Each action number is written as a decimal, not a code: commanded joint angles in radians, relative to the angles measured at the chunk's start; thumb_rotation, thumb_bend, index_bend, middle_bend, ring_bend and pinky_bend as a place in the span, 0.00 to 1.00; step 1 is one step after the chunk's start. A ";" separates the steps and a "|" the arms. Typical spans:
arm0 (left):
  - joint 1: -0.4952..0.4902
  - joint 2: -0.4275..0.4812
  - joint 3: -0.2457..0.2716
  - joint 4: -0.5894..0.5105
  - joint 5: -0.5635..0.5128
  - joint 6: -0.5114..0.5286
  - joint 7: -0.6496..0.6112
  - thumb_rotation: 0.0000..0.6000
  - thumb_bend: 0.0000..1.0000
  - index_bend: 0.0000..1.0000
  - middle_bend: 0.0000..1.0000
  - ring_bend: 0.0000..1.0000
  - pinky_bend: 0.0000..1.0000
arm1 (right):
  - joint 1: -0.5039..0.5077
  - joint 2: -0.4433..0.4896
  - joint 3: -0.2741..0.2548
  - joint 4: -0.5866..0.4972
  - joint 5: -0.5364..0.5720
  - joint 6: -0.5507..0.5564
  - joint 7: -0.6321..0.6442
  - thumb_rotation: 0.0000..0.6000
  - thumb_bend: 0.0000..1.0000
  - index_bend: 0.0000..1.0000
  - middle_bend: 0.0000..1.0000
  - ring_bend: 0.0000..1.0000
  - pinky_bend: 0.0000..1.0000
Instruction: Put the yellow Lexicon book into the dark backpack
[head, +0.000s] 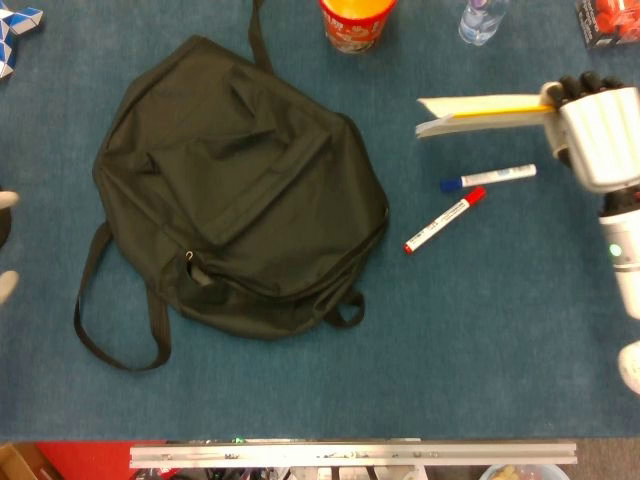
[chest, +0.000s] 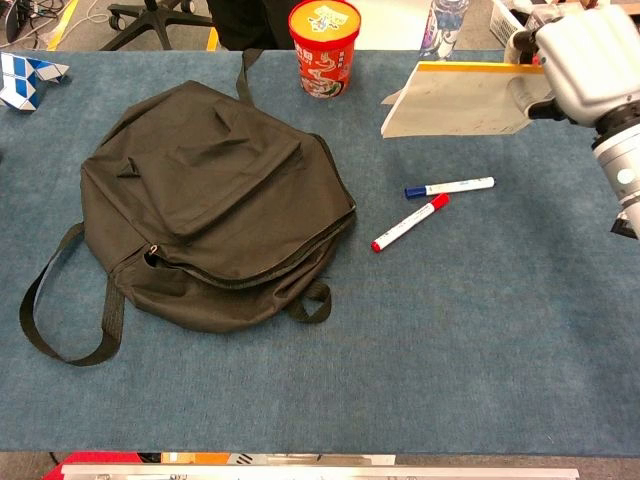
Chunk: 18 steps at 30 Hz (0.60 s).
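your right hand (head: 598, 135) grips the yellow lexicon book (head: 480, 112) by its right end, fingers (head: 575, 88) wrapped over the top edge; the book hangs clear of the table (chest: 420, 340), its free end sagging toward the dark backpack (head: 235, 185); no title can be read on it from either view, only the yellow band along its upper edge in the chest view; the backpack lies flat on the table's left half, well apart from the book; a blue-capped marker (head: 488, 178) and a red-capped marker (head: 443, 224) lie on the table below the book, their caps nearly meeting; an orange noodle cup (chest: 324, 45) with print too small to read stands behind the backpack; your left hand (head: 6, 245) shows only as a pale blur at the left edge, so i cannot tell how its fingers lie
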 joint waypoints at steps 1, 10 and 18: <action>-0.044 0.005 0.013 -0.003 0.043 -0.046 0.008 1.00 0.25 0.21 0.24 0.21 0.25 | -0.031 0.066 0.006 -0.064 -0.013 0.045 0.000 1.00 0.51 0.82 0.67 0.51 0.66; -0.159 -0.018 0.057 -0.039 0.158 -0.174 0.020 1.00 0.25 0.21 0.23 0.21 0.25 | -0.117 0.211 -0.011 -0.177 -0.022 0.131 0.000 1.00 0.51 0.82 0.67 0.51 0.66; -0.272 -0.085 0.066 -0.069 0.224 -0.286 0.087 1.00 0.25 0.21 0.23 0.21 0.25 | -0.163 0.268 -0.019 -0.197 -0.004 0.153 0.010 1.00 0.51 0.82 0.67 0.52 0.66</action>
